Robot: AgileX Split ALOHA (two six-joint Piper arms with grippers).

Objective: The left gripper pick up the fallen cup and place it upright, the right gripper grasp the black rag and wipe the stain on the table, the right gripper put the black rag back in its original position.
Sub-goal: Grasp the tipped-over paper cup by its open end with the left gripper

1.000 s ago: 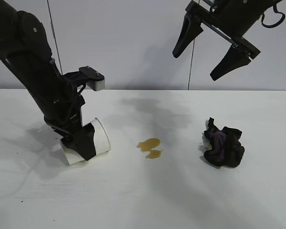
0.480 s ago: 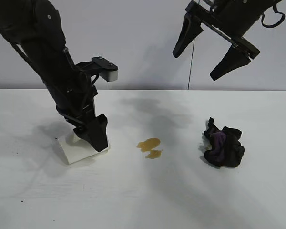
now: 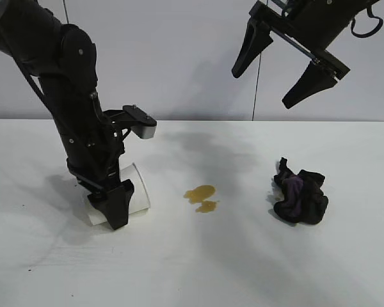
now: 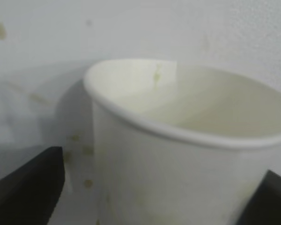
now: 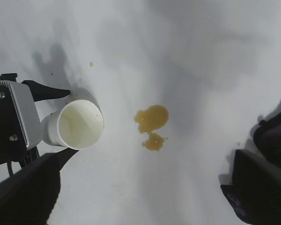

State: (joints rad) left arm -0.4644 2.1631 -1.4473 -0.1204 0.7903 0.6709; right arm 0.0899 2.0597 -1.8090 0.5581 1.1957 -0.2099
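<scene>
Left pincer: your left pincer (image 3: 115,203) has shifted only a little over the last second — it is pointing nearly straight down at centre-left of the exterior frame, its fingers spread wide on either side of the cup (image 3: 129,195).
Cup: half a second back it looked tipped up with its mouth hidden behind the finger; now the rolled rim faces right toward the stain (image 3: 201,197) again, and the cup is still tilted, not upright.
Grip: in the left wrist view the dark fingers flank the white wall of the cup, and you can't tell whether they press it or merely bracket it; nothing shows it lifted off the counter (image 3: 192,268).
What that means: step one is mid-way — the cup has been rocked but not stood up, so you likely need a firmer hold before tipping it onto its base.
Right pincer: your right pincer (image 3: 287,65) has not budged, hanging at the upper right of the exterior frame, spread wide and holding nothing.
Black rag: the black rag (image 3: 300,197) lies where it did, bunched at right of centre on the counter, well apart from the stain and untouched.
Stain: same two joined yellowish patches at mid-frame, between cup and rag, with a few tiny droplets near the cup in the right wrist view — wiping hasn't begun.
</scene>
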